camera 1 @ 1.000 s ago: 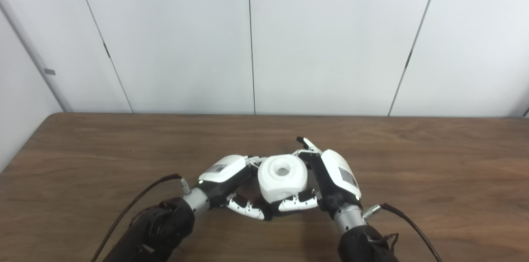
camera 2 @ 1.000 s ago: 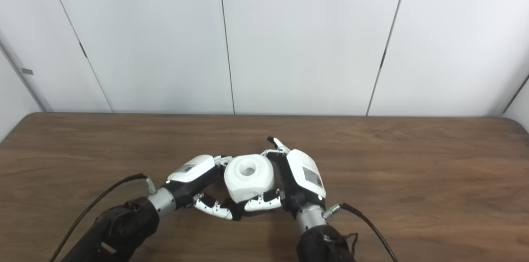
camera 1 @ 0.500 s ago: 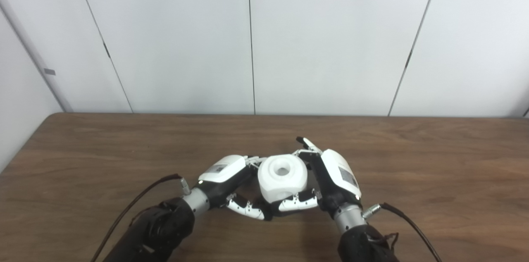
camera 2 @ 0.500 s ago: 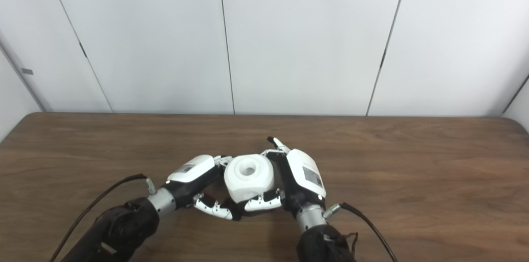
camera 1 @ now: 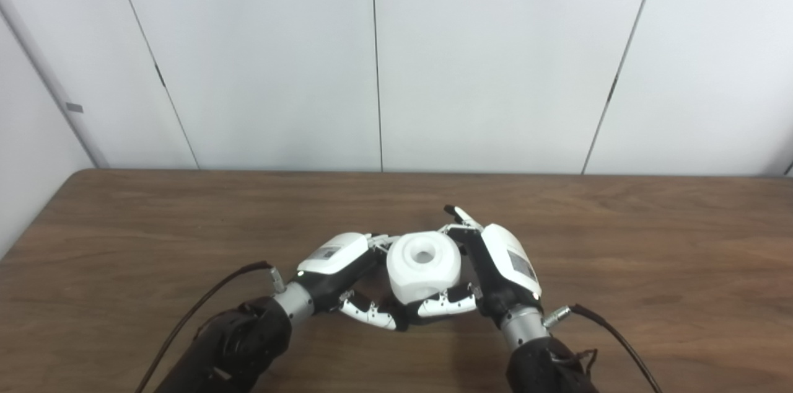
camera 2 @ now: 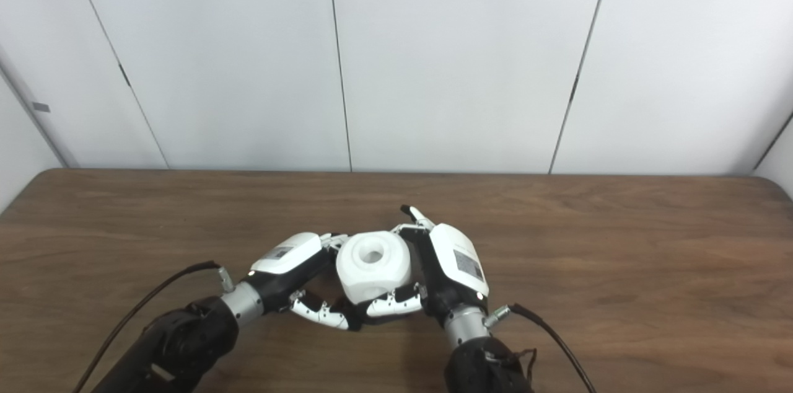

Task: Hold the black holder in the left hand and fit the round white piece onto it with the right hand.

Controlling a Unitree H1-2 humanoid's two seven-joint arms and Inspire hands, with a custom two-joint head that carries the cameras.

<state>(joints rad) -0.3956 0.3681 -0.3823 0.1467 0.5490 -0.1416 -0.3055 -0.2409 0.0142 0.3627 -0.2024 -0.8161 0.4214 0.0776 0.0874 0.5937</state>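
With the round white plastic piece with a centre hole [camera 1: 424,267] clasped between your left robot hand [camera 1: 337,264] and right robot hand [camera 1: 495,269] above the brown wooden desk [camera 1: 650,244], press straight down evenly; the black holder is hidden, so seating can't be confirmed.

In your right eye view, the round white plastic piece [camera 2: 373,270] with a hole in its top sits between both hands above the brown wooden table [camera 2: 619,256]. Your right hand [camera 2: 447,269] clasps it from the right, fingers [camera 2: 393,305] curled under its near side. Your left hand [camera 2: 291,266] closes in from the left, its fingers [camera 2: 319,314] beneath. You cannot make out the black holder; whatever lies under the white piece is hidden.
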